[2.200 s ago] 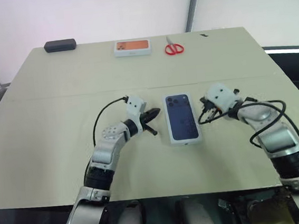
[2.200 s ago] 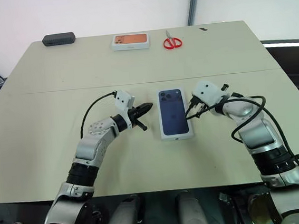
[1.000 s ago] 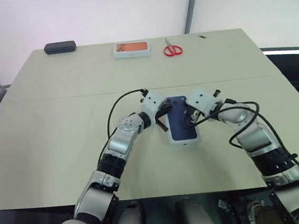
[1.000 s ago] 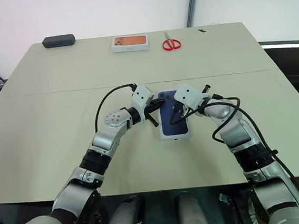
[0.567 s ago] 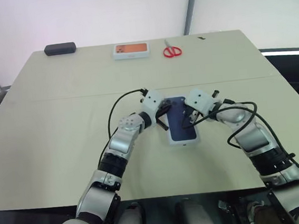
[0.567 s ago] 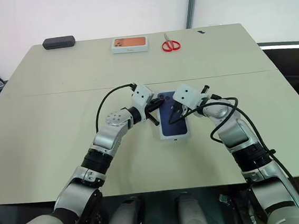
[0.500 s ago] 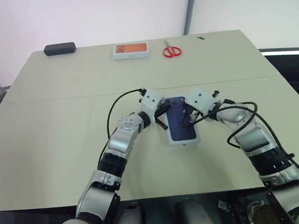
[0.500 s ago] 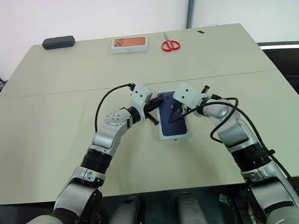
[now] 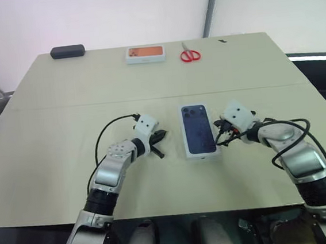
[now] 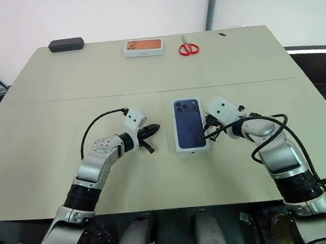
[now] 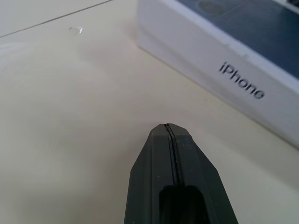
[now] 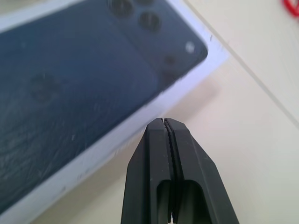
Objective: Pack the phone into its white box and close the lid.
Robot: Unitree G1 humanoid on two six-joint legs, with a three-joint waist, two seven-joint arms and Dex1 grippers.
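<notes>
on the beige table (image 9: pixel 49 138) in front of us, the white box (image 9: pixel 201 153) lay near the middle with the lid (image 9: pixel 198 129) seated on it, so the dark blue phone picture printed on the lid faced up. the phone itself could not be seen. our left gripper (image 9: pixel 157 138) hovered just left of the box, apart from it, its two black fingers pressed together and holding nothing; the left wrist view showed the box's side wall with its printed brand name beyond the closed tips. our right gripper (image 9: pixel 220 135) sat close against the box's right edge, its jaws likewise closed and empty; we could not tell whether it touched the box. along the far edge of the table lay a black case (image 9: pixel 68 51), a white box with an orange picture (image 9: pixel 145 53) and red scissors (image 9: pixel 190 55).
</notes>
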